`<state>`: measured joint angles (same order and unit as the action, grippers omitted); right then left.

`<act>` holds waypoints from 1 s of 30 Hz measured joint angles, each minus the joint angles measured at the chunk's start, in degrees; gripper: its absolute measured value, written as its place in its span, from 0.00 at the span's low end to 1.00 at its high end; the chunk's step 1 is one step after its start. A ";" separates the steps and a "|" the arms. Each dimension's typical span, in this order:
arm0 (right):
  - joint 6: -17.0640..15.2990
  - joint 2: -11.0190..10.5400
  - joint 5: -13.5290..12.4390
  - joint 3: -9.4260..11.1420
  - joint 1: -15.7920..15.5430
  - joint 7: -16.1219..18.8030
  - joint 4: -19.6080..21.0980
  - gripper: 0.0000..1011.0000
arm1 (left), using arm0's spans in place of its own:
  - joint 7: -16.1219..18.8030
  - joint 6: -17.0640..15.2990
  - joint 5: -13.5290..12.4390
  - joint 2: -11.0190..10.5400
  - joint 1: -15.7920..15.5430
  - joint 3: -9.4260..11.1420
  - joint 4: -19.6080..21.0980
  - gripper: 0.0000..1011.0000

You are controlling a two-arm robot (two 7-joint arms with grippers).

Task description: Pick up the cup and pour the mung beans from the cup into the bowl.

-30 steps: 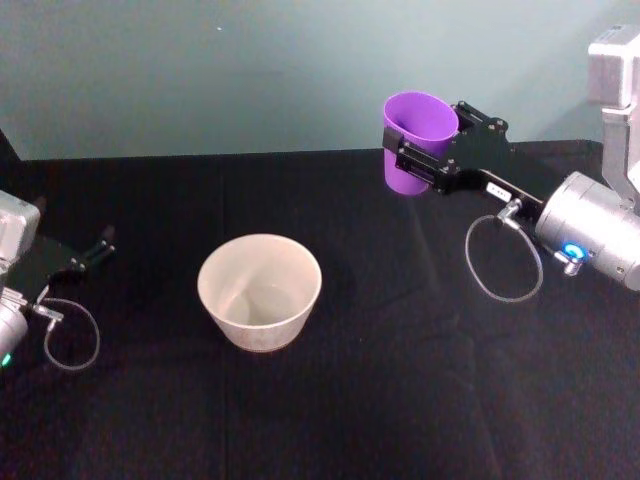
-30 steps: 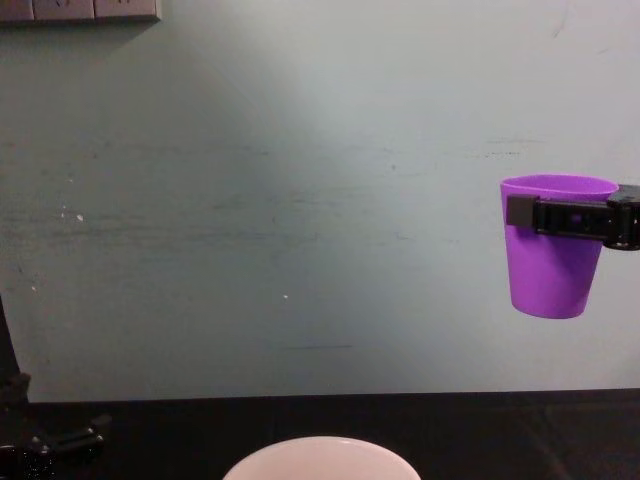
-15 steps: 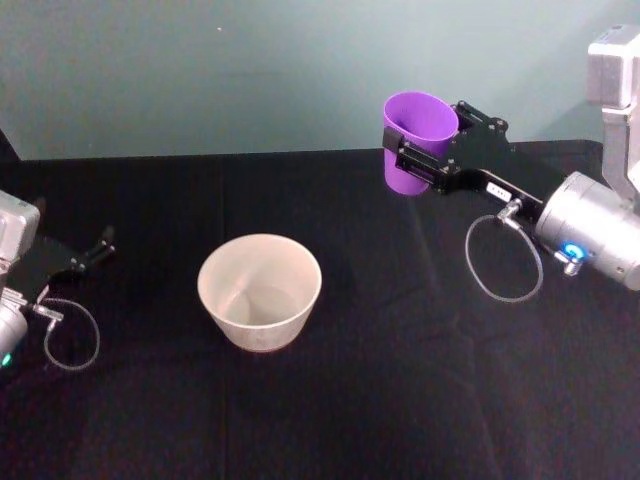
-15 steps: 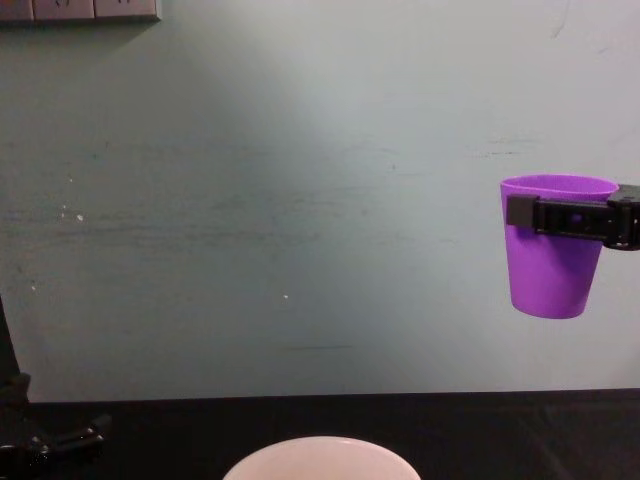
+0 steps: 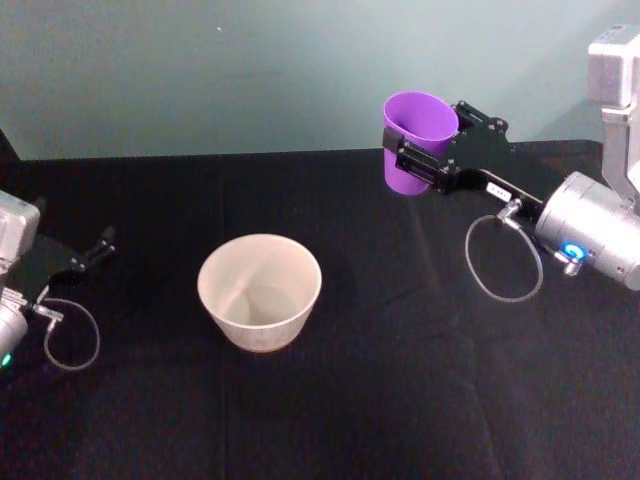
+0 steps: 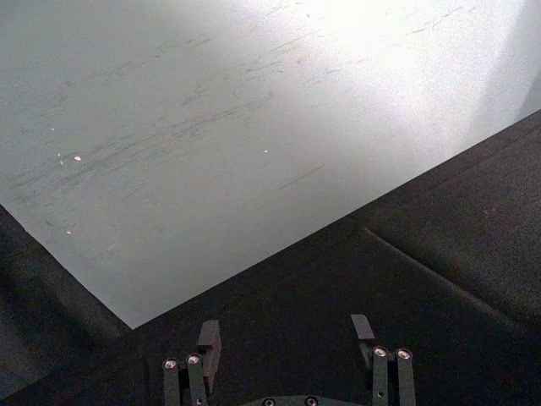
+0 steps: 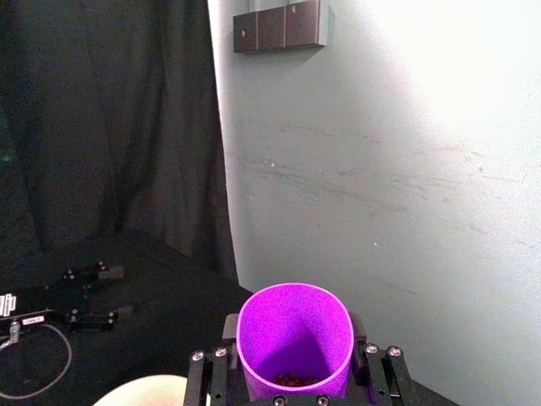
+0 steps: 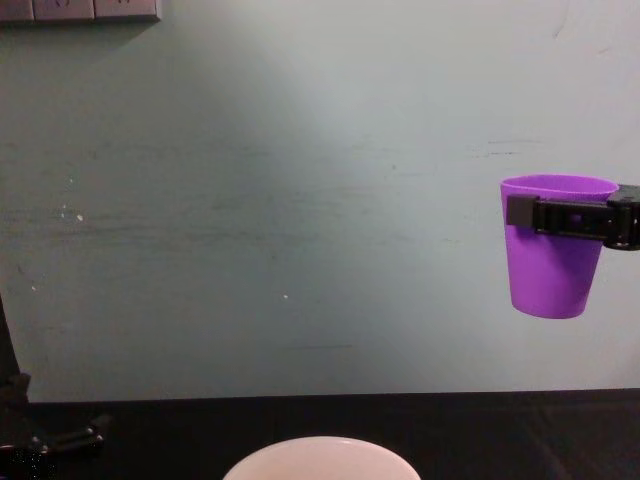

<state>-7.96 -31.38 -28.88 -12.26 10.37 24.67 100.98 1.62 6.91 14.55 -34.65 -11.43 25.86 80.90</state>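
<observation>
My right gripper (image 5: 418, 150) is shut on the purple cup (image 5: 416, 140), holding it upright in the air over the table's far right. The cup (image 8: 555, 260) hangs well above the table in the chest view, gripped just below its rim. Dark mung beans (image 7: 292, 379) lie at the bottom of the cup (image 7: 293, 338) in the right wrist view. The white bowl (image 5: 260, 290) stands empty near the table's middle, to the left of the cup and nearer to me; its rim (image 8: 320, 455) shows low in the chest view. My left gripper (image 6: 287, 334) rests open at the table's left edge (image 5: 95, 250).
A black cloth (image 5: 380, 380) covers the table, which ends at a pale green wall (image 5: 250, 70). A loose cable loop (image 5: 505, 260) hangs under the right wrist and another (image 5: 70, 335) lies by the left arm. Wall sockets (image 8: 80, 10) sit high on the wall.
</observation>
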 joint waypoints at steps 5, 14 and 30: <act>0.00 0.00 0.00 0.00 0.00 0.00 0.00 0.72 | 0.00 0.00 0.00 0.00 0.00 0.00 0.00 0.99; 0.00 0.00 0.00 0.00 0.00 0.00 0.00 0.72 | 0.00 0.00 0.00 0.00 0.00 0.00 0.00 0.99; 0.00 0.00 0.00 0.00 0.00 0.00 0.00 0.72 | 0.00 0.00 0.00 0.00 0.00 0.00 0.00 0.99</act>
<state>-7.95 -31.38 -28.88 -12.26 10.37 24.67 100.98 1.62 6.91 14.55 -34.65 -11.43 25.86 80.90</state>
